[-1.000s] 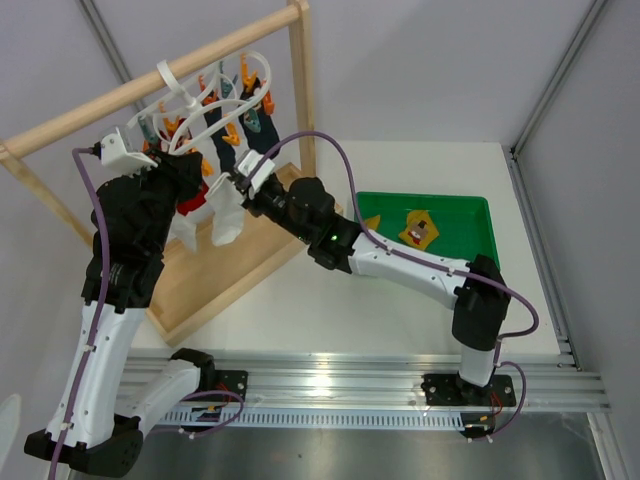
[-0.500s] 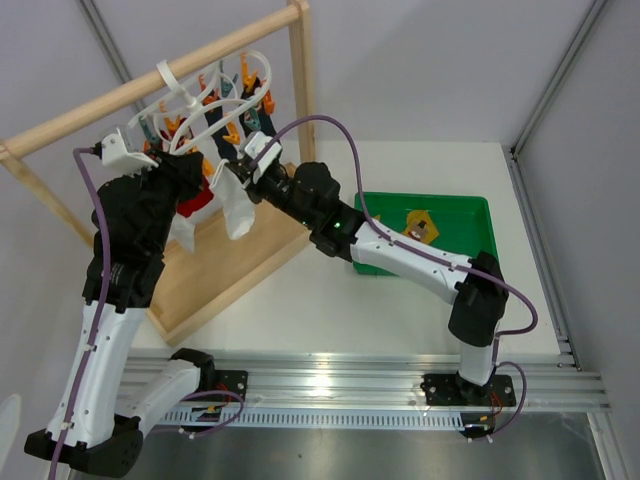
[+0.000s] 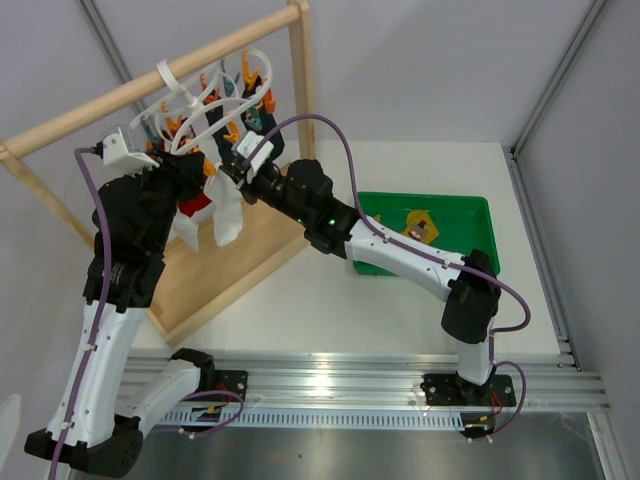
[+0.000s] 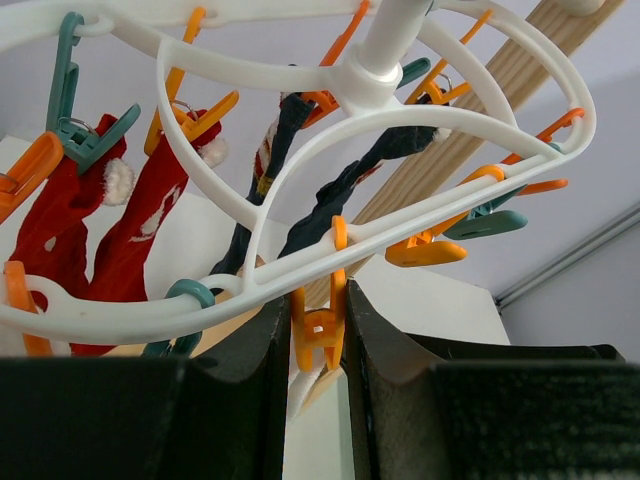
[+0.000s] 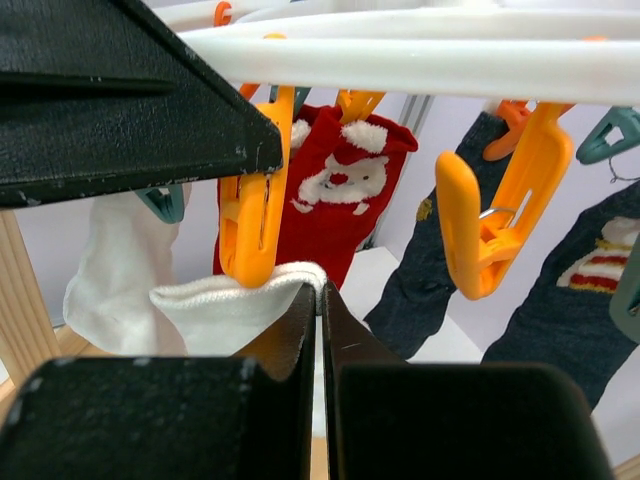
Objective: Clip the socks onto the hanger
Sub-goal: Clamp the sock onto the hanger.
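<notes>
One white sock (image 5: 110, 280) hangs; right end effector (image 5: 318, 295) pinches a second sock (image 5: 225, 303) below the hanger's (image 4: 383, 60) orange peg (image 4: 320, 345), which left end effector (image 4: 316, 305) squeezes; yellow sock (image 3: 420, 228) unclipped.

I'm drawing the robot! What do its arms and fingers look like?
The left arm and right arm are white with black joints. A purple cable runs along each. Their fingers are flat and black. A green light glows on the right one.
</notes>
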`<state>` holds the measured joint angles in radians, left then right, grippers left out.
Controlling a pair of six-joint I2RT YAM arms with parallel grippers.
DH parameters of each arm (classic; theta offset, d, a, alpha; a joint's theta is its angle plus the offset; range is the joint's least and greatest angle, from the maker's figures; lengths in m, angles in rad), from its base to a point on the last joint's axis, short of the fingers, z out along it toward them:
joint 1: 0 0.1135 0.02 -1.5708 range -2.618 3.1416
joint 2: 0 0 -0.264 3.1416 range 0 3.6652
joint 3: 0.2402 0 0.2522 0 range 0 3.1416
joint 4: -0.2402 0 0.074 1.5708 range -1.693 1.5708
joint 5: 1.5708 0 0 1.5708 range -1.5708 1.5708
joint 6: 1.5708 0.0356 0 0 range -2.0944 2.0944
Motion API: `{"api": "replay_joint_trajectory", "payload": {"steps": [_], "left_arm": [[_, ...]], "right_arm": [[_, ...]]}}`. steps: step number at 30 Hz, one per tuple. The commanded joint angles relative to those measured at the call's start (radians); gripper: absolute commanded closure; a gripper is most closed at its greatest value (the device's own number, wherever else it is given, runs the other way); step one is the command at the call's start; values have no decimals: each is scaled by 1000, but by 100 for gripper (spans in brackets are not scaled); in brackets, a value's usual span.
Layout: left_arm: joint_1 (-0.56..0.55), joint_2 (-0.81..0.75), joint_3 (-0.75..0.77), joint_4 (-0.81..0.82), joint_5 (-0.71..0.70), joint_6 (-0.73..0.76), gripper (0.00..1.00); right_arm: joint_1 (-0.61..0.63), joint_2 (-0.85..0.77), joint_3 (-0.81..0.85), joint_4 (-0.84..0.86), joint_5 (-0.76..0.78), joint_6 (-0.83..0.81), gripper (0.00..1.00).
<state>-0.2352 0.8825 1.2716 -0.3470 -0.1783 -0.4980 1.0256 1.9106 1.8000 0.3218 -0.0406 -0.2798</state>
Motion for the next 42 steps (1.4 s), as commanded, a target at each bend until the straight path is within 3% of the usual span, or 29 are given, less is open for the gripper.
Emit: {"api": "replay_joint_trajectory", "payload": {"steps": [1, 42], "left_arm": [[-9, 1, -21, -53, 63, 6, 99], [-9, -5, -40, -49, 45, 44, 99]], "right_arm": [[-4, 1, 52, 26, -15, 16, 100], [-24, -53, 39, 30, -76, 65, 100]]}}
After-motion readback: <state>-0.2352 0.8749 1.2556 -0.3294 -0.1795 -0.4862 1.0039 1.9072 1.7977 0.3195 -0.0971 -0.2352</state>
